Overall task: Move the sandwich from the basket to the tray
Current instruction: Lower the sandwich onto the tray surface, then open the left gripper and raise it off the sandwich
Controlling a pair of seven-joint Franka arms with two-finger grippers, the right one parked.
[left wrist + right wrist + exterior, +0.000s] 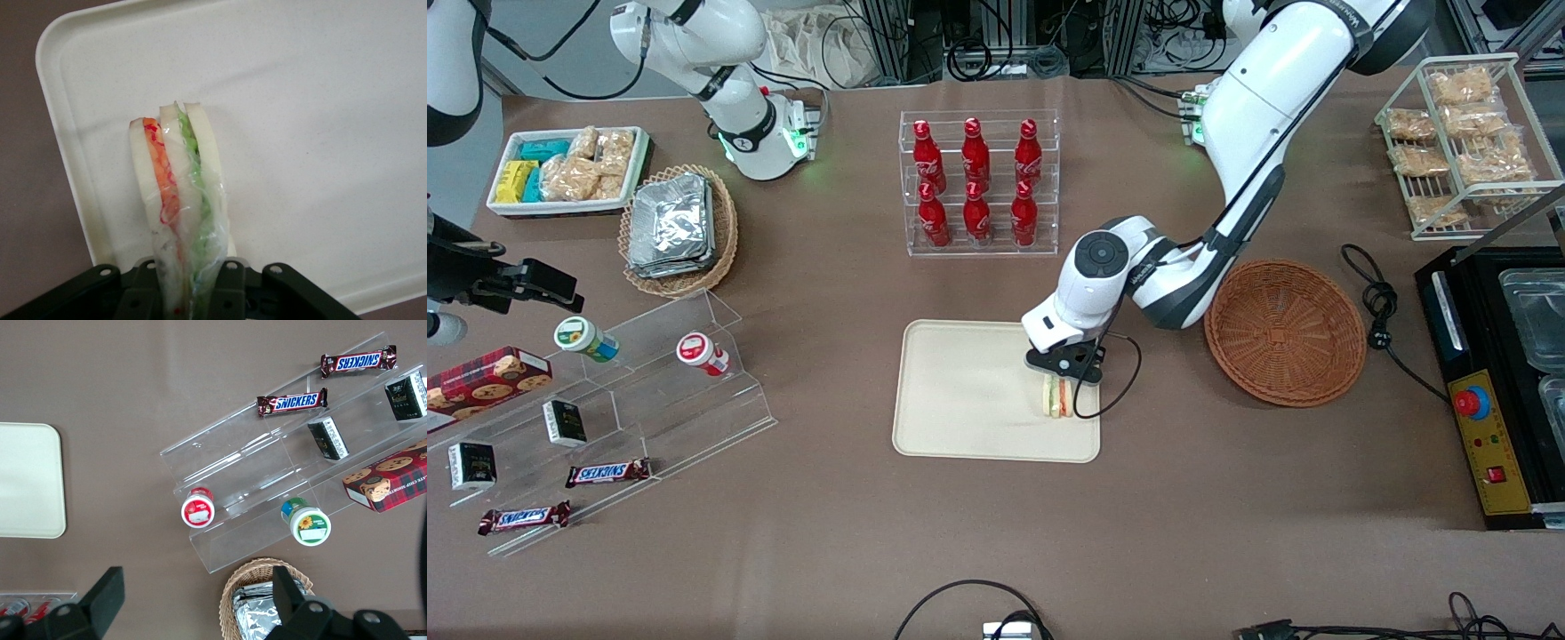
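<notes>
The sandwich (1056, 396), a plastic-wrapped wedge with pale bread and orange, red and green filling, stands on edge low over the cream tray (960, 391), near the tray's end toward the basket. My left gripper (1060, 378) is shut on it from above. In the left wrist view the black fingers (230, 293) press both sides of the sandwich (177, 187) with the tray (320, 133) right beneath it; I cannot tell whether it touches the tray. The reddish-brown wicker basket (1285, 331) is empty, beside the tray toward the working arm's end.
A clear rack of red bottles (978, 182) stands farther from the front camera than the tray. An acrylic stepped shelf with snacks (605, 391), a tan basket of foil packets (679, 229) and a white bin (569, 169) lie toward the parked arm's end. A black machine (1494, 382) and a cable (1378, 302) lie by the basket.
</notes>
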